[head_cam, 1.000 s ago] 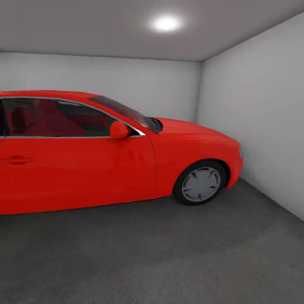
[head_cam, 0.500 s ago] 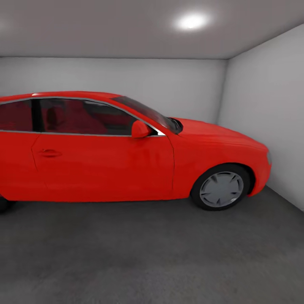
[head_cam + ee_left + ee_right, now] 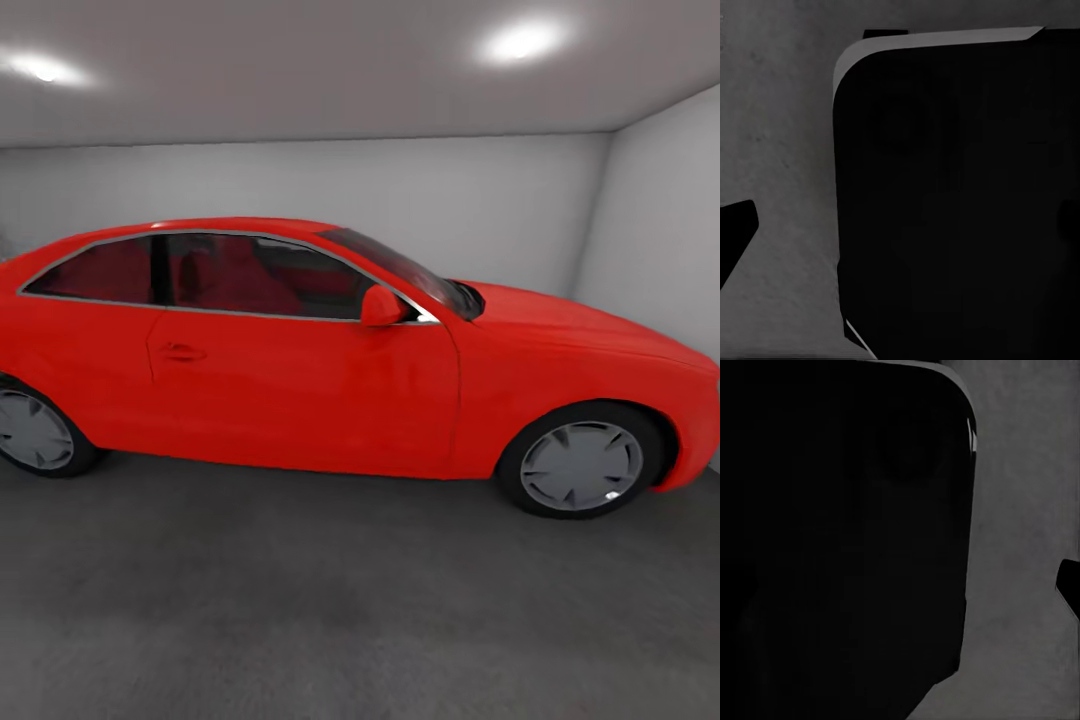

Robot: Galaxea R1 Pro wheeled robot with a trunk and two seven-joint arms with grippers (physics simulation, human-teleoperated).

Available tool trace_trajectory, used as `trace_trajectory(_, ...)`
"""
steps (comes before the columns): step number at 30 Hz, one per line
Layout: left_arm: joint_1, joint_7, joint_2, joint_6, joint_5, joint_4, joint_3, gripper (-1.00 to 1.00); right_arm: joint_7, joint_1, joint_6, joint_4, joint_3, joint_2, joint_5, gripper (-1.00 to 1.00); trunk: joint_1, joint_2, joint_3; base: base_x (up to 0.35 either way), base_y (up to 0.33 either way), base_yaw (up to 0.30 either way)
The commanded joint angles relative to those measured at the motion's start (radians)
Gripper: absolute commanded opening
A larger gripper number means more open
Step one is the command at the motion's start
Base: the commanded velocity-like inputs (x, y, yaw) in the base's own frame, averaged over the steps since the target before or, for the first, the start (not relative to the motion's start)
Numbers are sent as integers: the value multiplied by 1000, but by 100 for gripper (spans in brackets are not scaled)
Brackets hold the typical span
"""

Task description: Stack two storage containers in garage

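The garage (image 3: 300, 180) is seen from the head view: plain grey-white walls, smooth and matte, meeting at a corner on the right, under a flat pale ceiling. The floor (image 3: 330, 600) is dark grey concrete, matte and faintly mottled, spread across the lower part of the view and also seen as a grainy grey surface in both wrist views (image 3: 780, 135) (image 3: 1020, 510).

A red car (image 3: 330, 370) is parked side-on against the far wall, nose toward the right. Its body is glossy, smooth and rounded, with a low sloping roofline, dark tinted side windows (image 3: 240, 275) trimmed in thin silver, and red seats seen faintly through the glass. A rounded red wing mirror (image 3: 382, 306) sits at the front of the door. The front wheel (image 3: 582, 465) and the rear wheel (image 3: 32, 430) are black tyres around flat grey spoked discs.

Two round soft-edged ceiling lights (image 3: 520, 40) are seen, one right, one left.

A large black slab with rounded corners and a thin grey-lit edge (image 3: 960, 195) is seen close up in the left wrist view, and a like one (image 3: 840, 525) in the right wrist view; what these are cannot be told. A small black wedge (image 3: 735, 232) cuts in at the frame edge.

Whether either arm's jaws are apart or together cannot be told. Where the storage containers are cannot be told from these views.
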Motion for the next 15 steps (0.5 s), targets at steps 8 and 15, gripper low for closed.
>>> trace_trajectory(8, 0, 0, 0, -2, 0, 0, 0, 100, -1, 0, -6, 3, -1, 0, -4, 100, 0, 0, -1, 0, 0, 300)
trace_trajectory(15, 0, 0, 0, -2, 0, 0, 0, 100, -1, 0, -5, 3, -1, -3, -4, 100, 0, 0, -1, 0, 0, 299)
